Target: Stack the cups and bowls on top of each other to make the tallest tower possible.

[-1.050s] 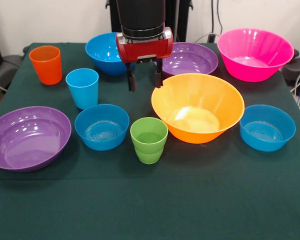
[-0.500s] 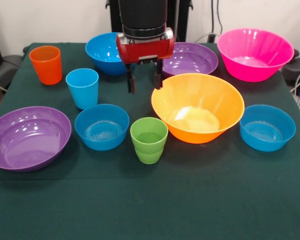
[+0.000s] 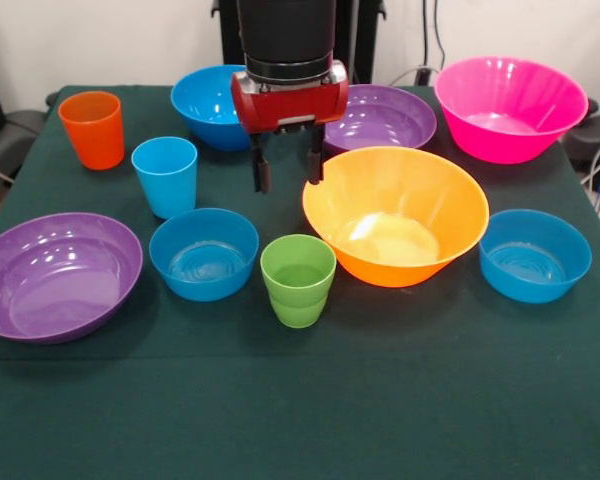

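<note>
Nothing is stacked yet: every cup and bowl sits alone on the green bench. My tool has drifted slightly at the same height over the last second, jaws apart and empty, hovering beside the orange-yellow bowl's left rim. The green cup stands nearer; the light blue cup is left of me, the far blue bowl behind.

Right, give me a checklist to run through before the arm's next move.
1. Gripper open: ok, fingers spread.
2. Gripper empty: ok, nothing held.
3. Green cup upright, standing free: ok.
4. Orange-yellow bowl clear of the fingers: cannot tell, its rim looks very close to one finger.
5. Tower started: not ok, every cup and bowl sits alone on the table.
</note>
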